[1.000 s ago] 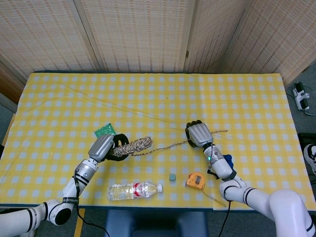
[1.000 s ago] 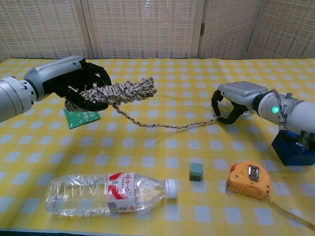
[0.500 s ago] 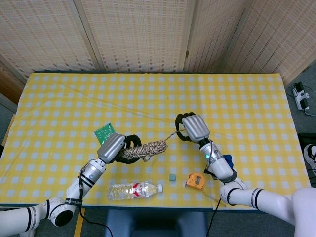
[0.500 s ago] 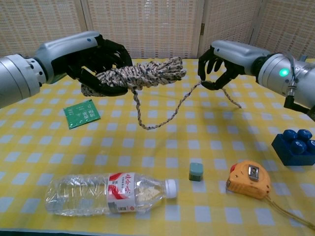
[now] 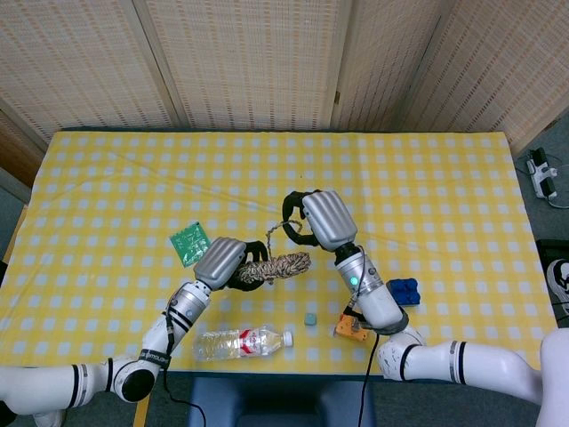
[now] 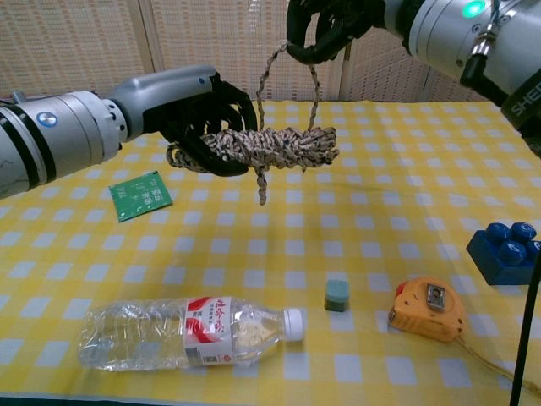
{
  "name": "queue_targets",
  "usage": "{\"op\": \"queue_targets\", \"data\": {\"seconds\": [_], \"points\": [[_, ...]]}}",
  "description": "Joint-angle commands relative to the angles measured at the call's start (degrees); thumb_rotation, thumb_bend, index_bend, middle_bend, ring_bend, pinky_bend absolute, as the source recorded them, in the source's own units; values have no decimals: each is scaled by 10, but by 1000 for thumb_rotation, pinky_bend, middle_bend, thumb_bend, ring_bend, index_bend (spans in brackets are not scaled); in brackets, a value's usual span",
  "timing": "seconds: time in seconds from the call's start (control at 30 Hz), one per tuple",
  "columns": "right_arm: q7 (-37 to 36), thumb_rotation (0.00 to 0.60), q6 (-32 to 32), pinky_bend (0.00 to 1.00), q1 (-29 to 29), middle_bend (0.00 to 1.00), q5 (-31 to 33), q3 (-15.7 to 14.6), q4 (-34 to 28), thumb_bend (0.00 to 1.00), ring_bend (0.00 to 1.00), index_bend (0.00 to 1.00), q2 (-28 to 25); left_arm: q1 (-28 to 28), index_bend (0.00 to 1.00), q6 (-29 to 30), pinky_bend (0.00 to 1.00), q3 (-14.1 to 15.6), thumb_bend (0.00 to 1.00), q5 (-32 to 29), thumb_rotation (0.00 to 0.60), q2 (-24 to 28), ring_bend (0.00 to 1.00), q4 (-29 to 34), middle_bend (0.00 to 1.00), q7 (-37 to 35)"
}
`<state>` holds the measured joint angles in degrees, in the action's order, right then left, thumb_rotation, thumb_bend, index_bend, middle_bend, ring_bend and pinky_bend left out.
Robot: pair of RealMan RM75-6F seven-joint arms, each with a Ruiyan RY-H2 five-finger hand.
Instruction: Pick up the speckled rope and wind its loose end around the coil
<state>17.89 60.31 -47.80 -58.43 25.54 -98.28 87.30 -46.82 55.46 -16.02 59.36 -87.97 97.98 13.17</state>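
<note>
Yellow-and-white checked cloth covers the table (image 5: 427, 178), whose far half and both outer sides lie bare up to the cloth's edges. The left hand (image 6: 203, 110) grips the speckled rope coil (image 6: 279, 145) at one end, holding it roughly level above the table's near centre. The coil's other end projects free toward the right. The right hand (image 6: 325, 25) is raised above the coil, near the top edge of the chest view, with its fingers closed on the loose end (image 6: 269, 72). From that hand the strand runs down in a narrow loop to the coil; a short tail (image 6: 262, 182) hangs below the coil, clear of the cloth.

Near objects, all apart from each other:
- Green card (image 6: 140, 194): flat on the cloth, below and left of the left hand.
- Clear plastic bottle (image 6: 186, 331): on its side near the front edge, cap pointing right.
- Small grey-green block (image 6: 336, 295): right of the cap.
- Orange tape measure (image 6: 428, 309): right of the block.
- Blue toy brick (image 6: 505, 251): at the right border of the chest view.
</note>
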Motion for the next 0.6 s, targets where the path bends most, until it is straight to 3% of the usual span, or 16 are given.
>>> {"op": "queue_targets", "data": {"seconds": [0.03, 0.33, 0.6], "points": [[-12, 600, 19, 516, 8, 543, -2, 1, -29, 524, 580, 619, -13, -16, 741, 20, 764, -17, 722, -83, 600, -24, 691, -1, 688, 42], [-48, 600, 22, 529, 17, 543, -36, -23, -70, 527, 582, 621, -25, -20, 737, 44, 764, -40, 722, -182, 600, -44, 700, -14, 688, 46], [-83, 600, 34, 549, 42, 543, -109, -68, -116, 543, 582, 626, -44, 2, 732, 52, 765, -83, 725, -236, 600, -41, 708, -15, 688, -25]]}}
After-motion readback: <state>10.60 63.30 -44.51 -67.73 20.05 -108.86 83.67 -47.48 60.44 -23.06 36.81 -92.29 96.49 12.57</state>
